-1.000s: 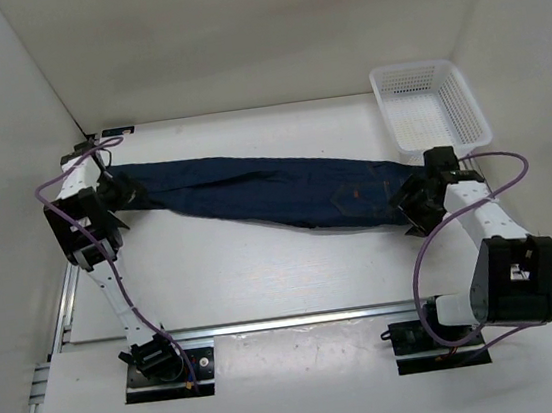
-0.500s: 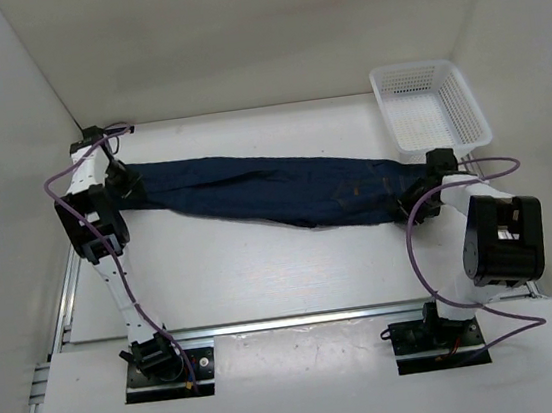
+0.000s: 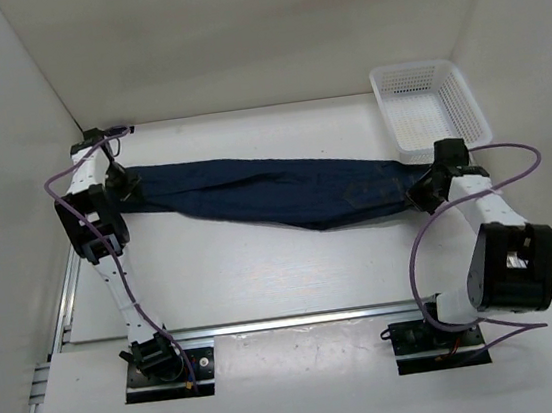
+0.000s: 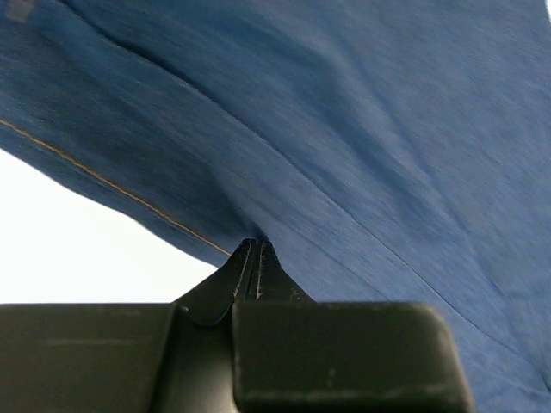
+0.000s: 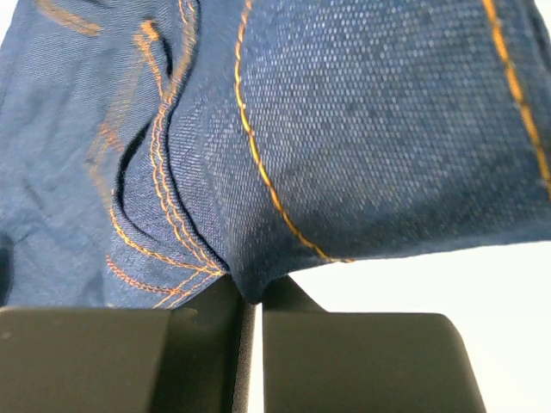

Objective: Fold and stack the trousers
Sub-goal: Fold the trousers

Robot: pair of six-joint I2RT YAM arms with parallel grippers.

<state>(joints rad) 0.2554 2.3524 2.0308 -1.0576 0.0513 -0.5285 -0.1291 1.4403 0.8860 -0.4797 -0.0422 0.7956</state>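
Two grippers each pinch one end of the trousers [image 3: 264,193], which stretch as a long dark band across the middle of the bench [image 3: 264,268], from near its left edge toward its right edge. The left gripper [image 3: 124,183] holds the leg end near the far left corner. In its wrist view the fingers [image 4: 215,297] are pressed together on a thin edge of blue cloth, and the rest of the hem runs out of frame. The right gripper [image 3: 422,194] is clamped on the waist end, just in front of the white basket [image 3: 431,112] in the far right corner. Its wrist view shows the fingers [image 5: 297,301] squeezing a fold of denim beside orange pocket stitching. From above, both sets of fingers stick out past the wrists. Whether the cloth's middle touches the bench or hangs just above it is hard to tell. A wide strip of bench runs between the cloth and the arm bases, and a narrower one along the far edge.
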